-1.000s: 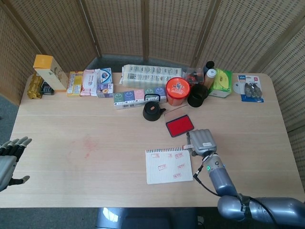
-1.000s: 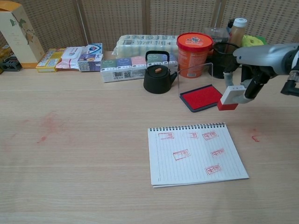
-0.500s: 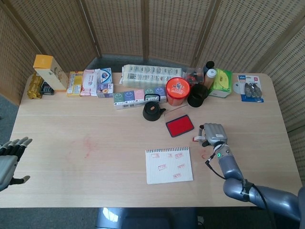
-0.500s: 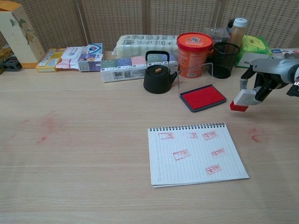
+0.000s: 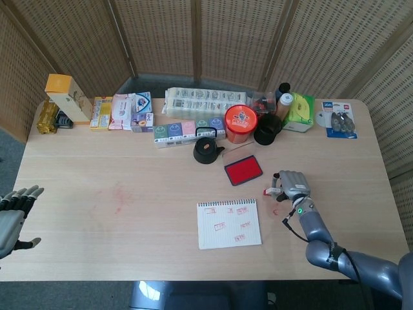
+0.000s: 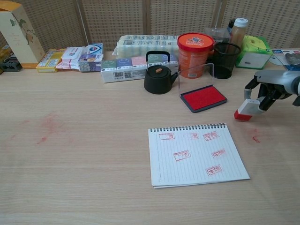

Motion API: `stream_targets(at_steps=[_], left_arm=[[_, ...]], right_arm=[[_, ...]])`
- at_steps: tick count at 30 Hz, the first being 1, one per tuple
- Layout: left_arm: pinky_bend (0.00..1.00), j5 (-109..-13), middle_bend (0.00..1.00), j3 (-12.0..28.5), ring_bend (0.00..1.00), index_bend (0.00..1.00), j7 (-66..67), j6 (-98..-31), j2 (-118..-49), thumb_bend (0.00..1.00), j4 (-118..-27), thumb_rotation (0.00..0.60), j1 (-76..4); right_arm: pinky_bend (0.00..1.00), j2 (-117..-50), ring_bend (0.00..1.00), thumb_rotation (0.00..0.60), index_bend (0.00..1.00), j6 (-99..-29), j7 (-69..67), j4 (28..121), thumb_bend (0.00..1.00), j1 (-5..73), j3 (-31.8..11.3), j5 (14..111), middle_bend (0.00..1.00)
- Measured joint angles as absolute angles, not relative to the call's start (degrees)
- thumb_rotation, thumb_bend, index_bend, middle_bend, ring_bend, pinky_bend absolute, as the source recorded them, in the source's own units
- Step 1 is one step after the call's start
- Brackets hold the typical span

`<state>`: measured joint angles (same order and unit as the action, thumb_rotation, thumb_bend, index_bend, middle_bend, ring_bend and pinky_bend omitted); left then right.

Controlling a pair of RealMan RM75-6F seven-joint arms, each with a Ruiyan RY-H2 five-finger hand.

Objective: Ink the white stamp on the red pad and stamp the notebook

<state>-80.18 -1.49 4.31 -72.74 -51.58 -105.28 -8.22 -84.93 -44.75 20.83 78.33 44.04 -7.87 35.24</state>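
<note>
From both chest and head: stamp's (image 6: 245, 109) red base

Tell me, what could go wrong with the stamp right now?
1. The right hand holds the white stamp tilted, its red inky end low over the bare table. If it touches down there, it could leave another smudge like the red mark nearby.
2. The notebook already has several prints, so a new stamp might land on an old one.
</note>
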Motion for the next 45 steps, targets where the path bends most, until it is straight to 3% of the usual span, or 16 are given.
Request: stream_targets(at_steps=[15,37,42,45], left_arm=[[0.00,-80.3,0.00,-1.6,0.00,0.00,4.6,-72.8,-51.7,0.00,-105.3,0.600,-8.3],[0.00,-80.7,0.00,-1.6,0.00,0.00,4.1,-73.1,-51.4,0.00,-105.4,0.600,-8.1],[0.00,-80.9,0.00,-1.7,0.00,0.00,4.0,-73.1,-51.3,0.00,-105.4,0.600,-8.1],[0.00,-81.3,0.00,-1.8,0.00,0.00,3.7,-73.5,-51.2,0.00,-105.6,0.600,-8.0]], right_arm=[[1.00,-84.6,1.00,0.600,0.48,-44.2,18.0,77.3,0.39,42.8,-7.4,38.3,0.98],[1.00,-82.2,1.00,0.600,0.45,-46.8,18.3,82.1,0.36,42.2,-7.5,40.5,0.97],[1.00,-78.9,0.99,0.600,0.45,-49.8,18.1,88.5,0.36,41.4,-7.9,43.9,0.93],[1.00,-76.8,0.94,0.600,0.45,-52.3,17.5,91.7,0.36,40.6,-8.2,47.7,0.87]])
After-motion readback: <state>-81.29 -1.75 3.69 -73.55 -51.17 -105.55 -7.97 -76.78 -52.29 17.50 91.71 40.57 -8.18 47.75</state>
